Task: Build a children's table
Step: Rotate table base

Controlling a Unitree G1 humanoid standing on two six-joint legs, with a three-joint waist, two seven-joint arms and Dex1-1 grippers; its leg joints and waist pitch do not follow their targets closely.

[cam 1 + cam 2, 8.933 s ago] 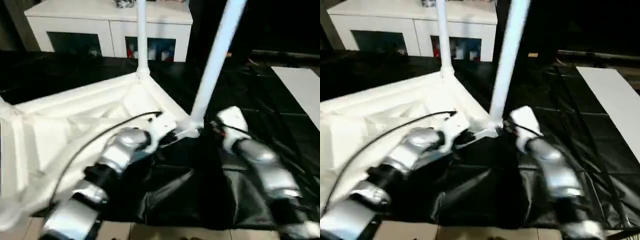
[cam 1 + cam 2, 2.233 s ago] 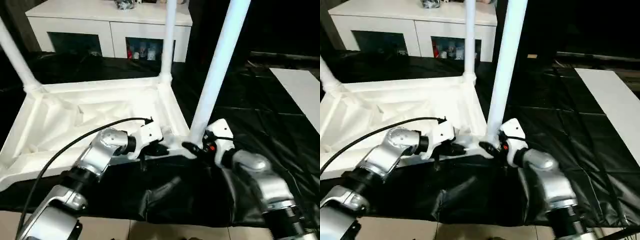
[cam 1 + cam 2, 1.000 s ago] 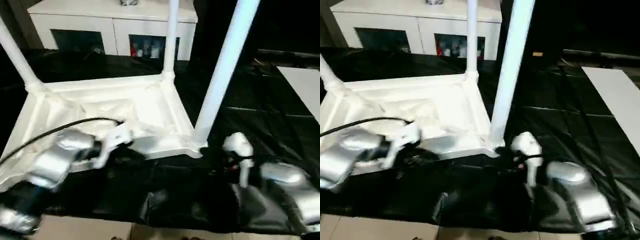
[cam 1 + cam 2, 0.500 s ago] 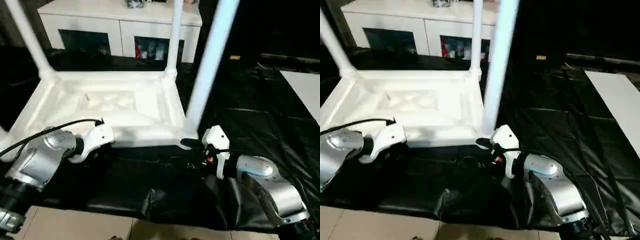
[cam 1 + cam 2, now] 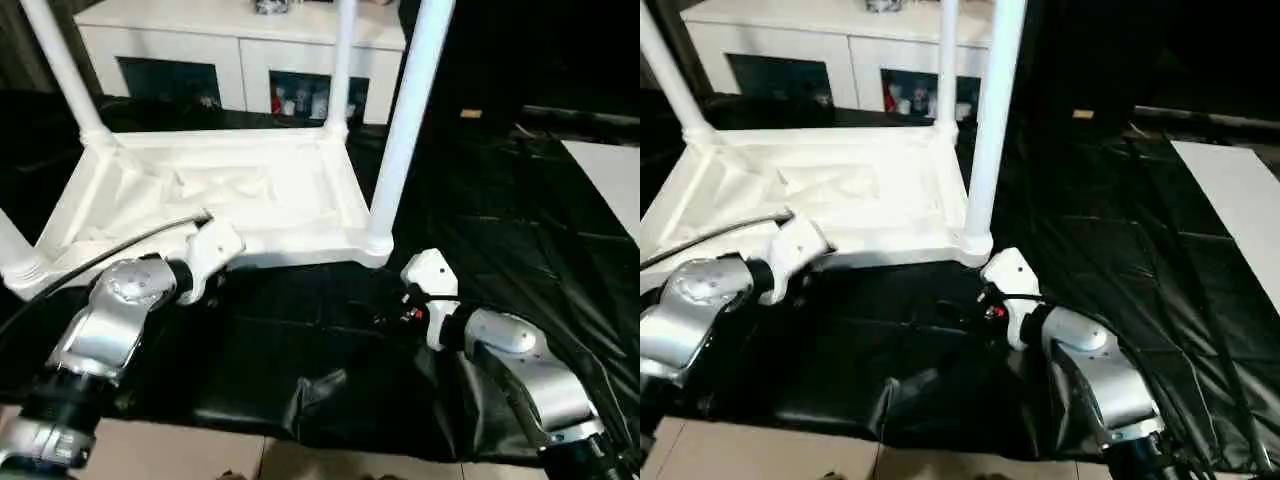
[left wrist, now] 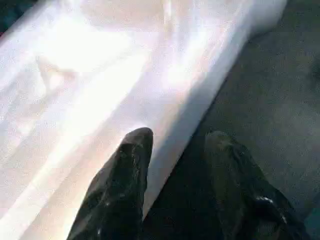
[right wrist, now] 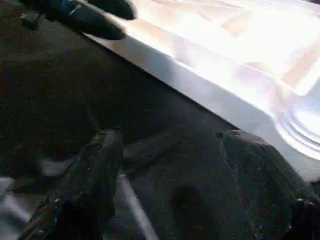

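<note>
The children's table (image 5: 260, 200) lies upside down on a black sheet, ribbed underside up. Legs stand in its corner sockets: near right (image 5: 400, 130), far right (image 5: 343, 60), far left (image 5: 62, 70) and near left (image 5: 15, 245). My left arm (image 5: 130, 300) reaches the table's near rim. In its wrist view the left gripper (image 6: 180, 137) is open, one finger (image 6: 130, 165) over the white rim, the other over the sheet. My right gripper (image 7: 170, 145) is open above the sheet with nothing in it, just short of the near right corner; its wrist view also shows the left gripper's fingers (image 7: 90, 20).
The black sheet (image 5: 300, 330) covers the floor and bunches into a fold (image 5: 320, 385) between my arms. A white cabinet with glass doors (image 5: 230, 50) stands behind the table. A white panel (image 5: 610, 180) lies at the right. Tan floor (image 5: 180, 455) shows at the sheet's near edge.
The camera view has shifted. My left arm has swung up to the table's near rim and its fingers have spread wider. The right gripper stays open near the corner.
</note>
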